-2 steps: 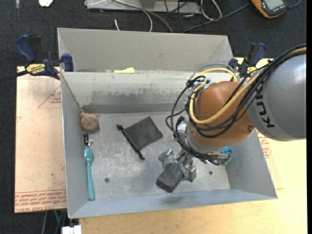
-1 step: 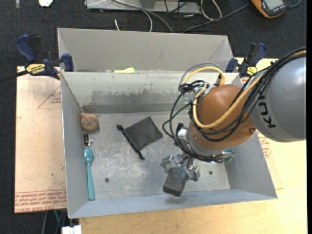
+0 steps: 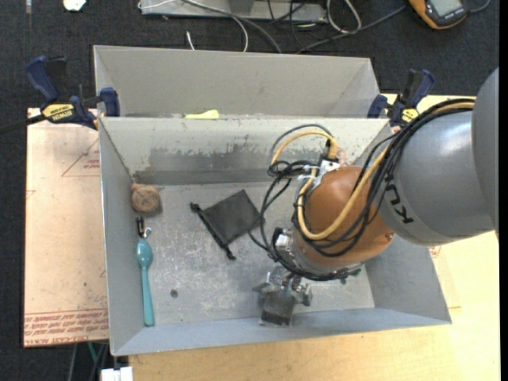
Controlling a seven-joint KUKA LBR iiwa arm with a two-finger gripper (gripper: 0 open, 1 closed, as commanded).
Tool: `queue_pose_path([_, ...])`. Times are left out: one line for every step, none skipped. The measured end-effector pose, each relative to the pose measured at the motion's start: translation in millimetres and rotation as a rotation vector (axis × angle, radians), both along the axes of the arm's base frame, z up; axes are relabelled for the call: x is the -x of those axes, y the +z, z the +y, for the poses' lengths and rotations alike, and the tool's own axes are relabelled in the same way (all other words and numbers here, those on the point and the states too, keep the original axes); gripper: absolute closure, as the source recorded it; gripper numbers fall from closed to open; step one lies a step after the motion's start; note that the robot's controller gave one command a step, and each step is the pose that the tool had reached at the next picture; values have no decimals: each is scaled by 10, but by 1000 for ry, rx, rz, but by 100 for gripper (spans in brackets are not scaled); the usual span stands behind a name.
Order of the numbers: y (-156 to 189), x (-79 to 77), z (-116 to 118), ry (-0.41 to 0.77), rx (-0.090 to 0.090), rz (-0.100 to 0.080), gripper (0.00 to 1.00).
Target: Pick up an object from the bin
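One gripper (image 3: 287,286) (arm (image 3: 444,173) lettered "KU") over dark grey block (image 3: 276,311).

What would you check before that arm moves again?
1. The end effector over a thing: ok, it is above the dark block near the bin's front wall.
2. The block gripped: cannot tell.
3. The block free of neighbours: ok, no other loose thing lies beside it.
4. The black drawstring pouch clear: ok, apart at mid-bin.
5. The spoon and brown lump clear: ok, far left.
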State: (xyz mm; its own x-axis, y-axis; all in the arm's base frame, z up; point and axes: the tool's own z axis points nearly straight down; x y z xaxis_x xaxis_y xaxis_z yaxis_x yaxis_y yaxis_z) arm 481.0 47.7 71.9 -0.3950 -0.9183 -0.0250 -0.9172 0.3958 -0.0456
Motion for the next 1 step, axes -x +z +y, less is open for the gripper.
queue_pose_path([558, -20, 15, 5, 0, 8, 100])
